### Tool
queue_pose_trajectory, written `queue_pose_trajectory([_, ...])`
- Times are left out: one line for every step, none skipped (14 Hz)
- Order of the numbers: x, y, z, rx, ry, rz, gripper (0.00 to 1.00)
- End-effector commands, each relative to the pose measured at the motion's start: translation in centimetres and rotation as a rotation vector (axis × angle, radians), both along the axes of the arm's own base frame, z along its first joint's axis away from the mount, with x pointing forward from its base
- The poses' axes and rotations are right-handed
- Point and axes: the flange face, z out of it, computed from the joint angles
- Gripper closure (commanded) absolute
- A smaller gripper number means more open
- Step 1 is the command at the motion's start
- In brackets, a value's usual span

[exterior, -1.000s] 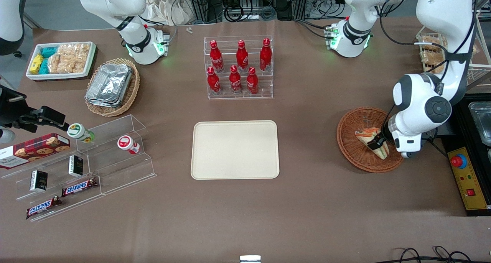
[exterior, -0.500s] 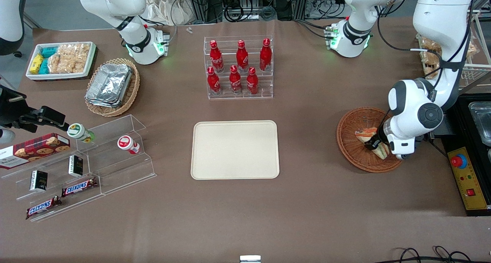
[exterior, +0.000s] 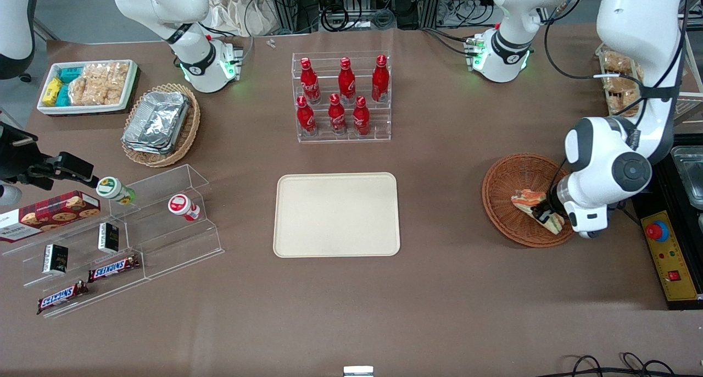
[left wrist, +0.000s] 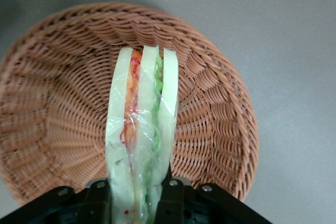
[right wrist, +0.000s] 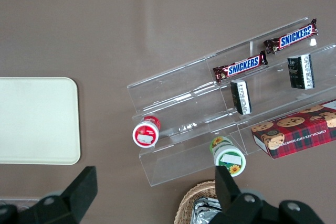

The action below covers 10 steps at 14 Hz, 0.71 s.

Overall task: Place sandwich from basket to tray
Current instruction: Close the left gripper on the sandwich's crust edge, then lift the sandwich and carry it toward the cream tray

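Lifting the sandwich (exterior: 535,208) straight up, clear of the basket (exterior: 508,179) rim, looks like the right move before swinging toward the tray (exterior: 336,214). The claw (left wrist: 137,195) pinches the wedge's wide end on both faces above the basket; a gentle squeeze should spare the soft bread. One sandwich, two baskets, one tray on the bench (exterior: 439,300), plus six red bottles (exterior: 343,96).

We record a reddish-brown woven basket (exterior: 508,184) at mid-right of the front frame, holding a sandwich (exterior: 530,201) of pale bread with orange-red and green layers under clear wrap. The black-fingered gripper (exterior: 544,215) on its white arm is clamped on that sandwich, over the basket. At centre we note a plain cream-beige tray (exterior: 336,214) on the brown table (exterior: 439,300).
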Motion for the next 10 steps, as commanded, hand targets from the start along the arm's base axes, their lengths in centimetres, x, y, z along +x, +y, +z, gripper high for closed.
queue_pose_trajectory([2.2, -0.2, 5.3, 0.022, 0.042, 0.007, 1.00])
queue_pose_trajectory([2.9, -0.2, 7.6, 0.023, 0.054, 0.008, 1.00])
queue_pose_trajectory([3.5, -0.6, 10.3, 0.020, 0.059, 0.003, 1.00])
queue_pose_trajectory([4.0, -1.4, 12.9, 0.015, 0.056, -0.008, 1.00])
queue_pose_trajectory([4.3, -2.3, 16.0, 0.003, 0.047, -0.018, 1.00])
queue_pose_trajectory([4.6, -3.7, 18.5, -0.012, 0.029, -0.041, 1.00])
queue_pose_trajectory([4.7, -5.8, 20.7, -0.026, 0.001, -0.094, 1.00])
queue_pose_trajectory([4.7, -8.1, 22.2, -0.050, -0.031, -0.223, 1.00])
queue_pose_trajectory([4.6, -10.3, 23.0, -0.083, -0.057, -0.347, 1.00])
queue_pose_trajectory([4.4, -12.4, 23.8, -0.102, -0.078, -0.413, 1.00])
